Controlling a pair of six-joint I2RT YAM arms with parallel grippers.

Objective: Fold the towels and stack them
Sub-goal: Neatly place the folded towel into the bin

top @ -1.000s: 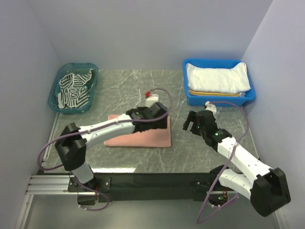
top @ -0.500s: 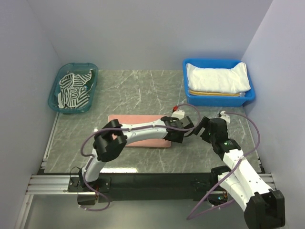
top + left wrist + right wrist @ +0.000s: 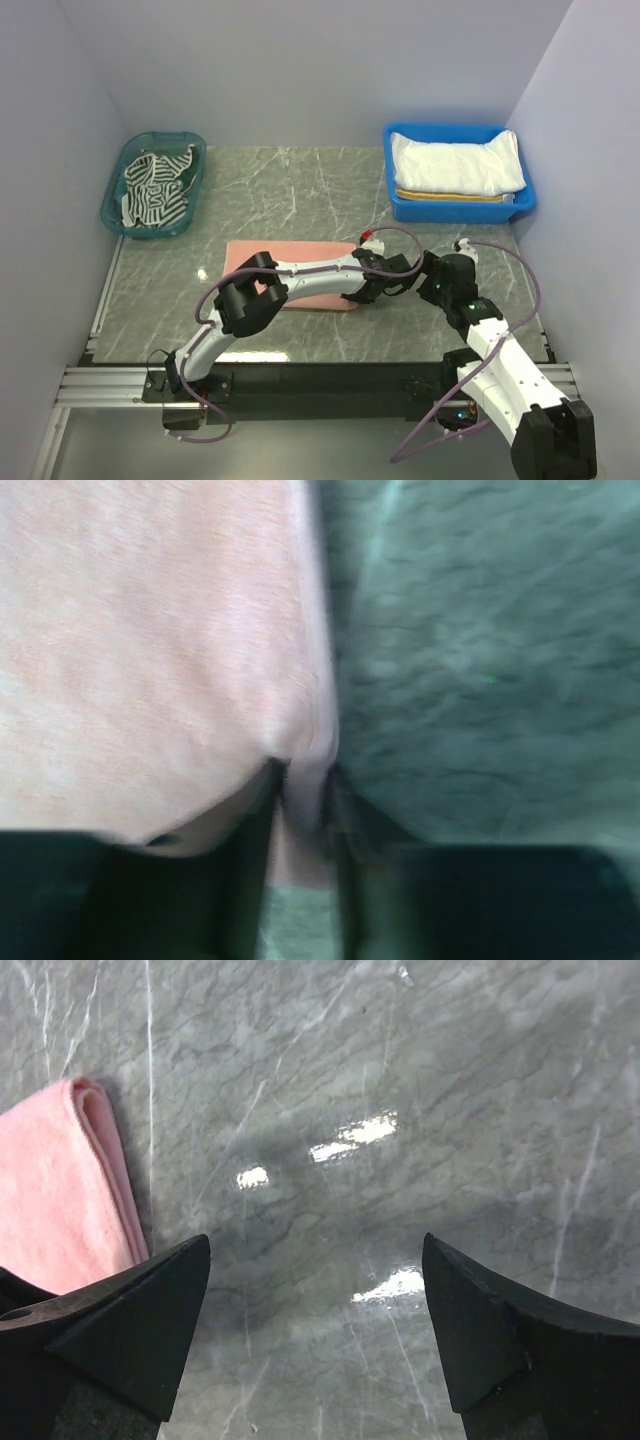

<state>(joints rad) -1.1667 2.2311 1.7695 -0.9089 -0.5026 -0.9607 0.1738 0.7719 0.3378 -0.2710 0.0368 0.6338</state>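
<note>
Fingers of the left gripper [image 3: 298,820] are pinched nearly together on the right edge of the pink towel [image 3: 300,252], a small tuck of cloth bunched between them. The towel lies flat mid-table, already doubled over, with a rounded fold showing at its right end in the right wrist view. Its long axis runs left-right across the marble table [image 3: 300,190].

The right gripper [image 3: 315,1310] is spread wide and holds nothing, over bare marble just right of that same edge. The towel lies to the left of its fingers, near but not touching. Both grippers are at the towel's right end. The left one already has it, and the right is the nearer arm to the blue bin.

Containers:
- Teal basket [image 3: 108,205], far left: holds the dark-and-white striped towel [image 3: 155,190], crumpled and unfolded.
- Blue bin [image 3: 455,212], far right: holds the white towel [image 3: 455,165], folded, lying on top of the yellow-and-white towel [image 3: 445,195], of which only the front edge shows.

Likely next step is another fold or a carry toward the blue bin, which is far-right of the pinch point.
</note>
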